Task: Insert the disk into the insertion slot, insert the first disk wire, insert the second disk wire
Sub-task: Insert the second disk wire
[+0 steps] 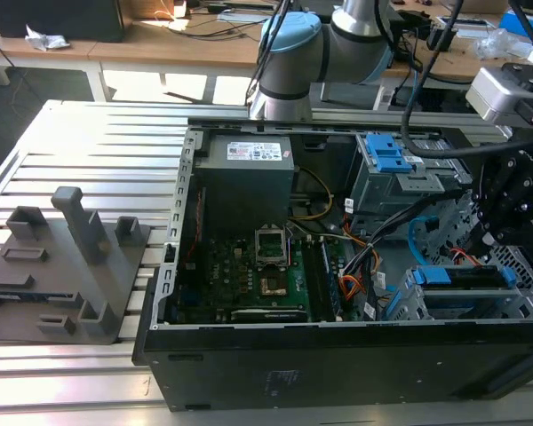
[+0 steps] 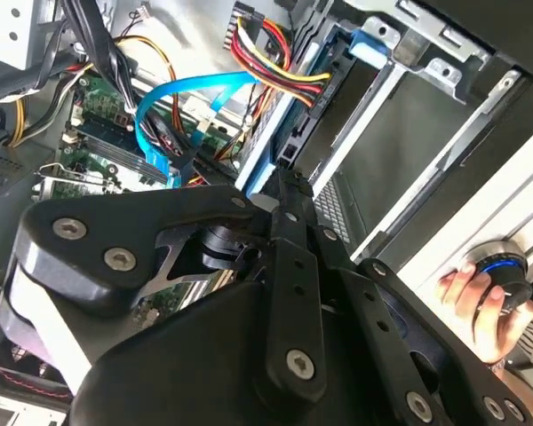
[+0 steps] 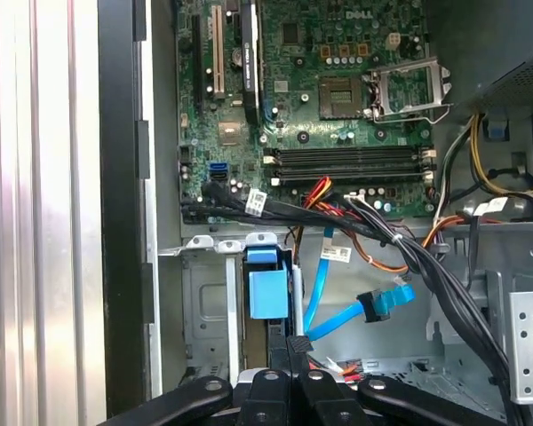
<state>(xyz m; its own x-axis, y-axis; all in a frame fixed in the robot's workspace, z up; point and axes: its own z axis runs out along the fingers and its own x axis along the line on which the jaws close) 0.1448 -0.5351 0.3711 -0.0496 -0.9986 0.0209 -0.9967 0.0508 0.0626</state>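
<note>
The disk (image 1: 462,282), grey in a bright blue carrier, sits in the insertion slot (image 1: 520,297), a silver perforated cage at the case's corner on the exterior view's right. Its blue handle (image 3: 266,293) and carrier edge (image 2: 289,106) show in the wrist views, beside the cage wall (image 3: 204,302). My gripper (image 3: 289,342) is shut, its black fingers together with nothing between them. The tips stand right at the disk's end (image 2: 284,177); whether they touch it I cannot tell. A loose blue flat wire with a blue plug (image 3: 384,302) lies beside the cage. A red-yellow-black wire bundle (image 2: 266,53) hangs near the carrier.
The open case holds a motherboard (image 1: 249,275), a power supply (image 1: 244,182) and a grey bay with a blue clip (image 1: 386,155). Thick black cables (image 3: 444,293) cross beside the cage. A grey fixture (image 1: 71,266) stands at the exterior view's left. A person's hand (image 2: 471,297) rests outside the case.
</note>
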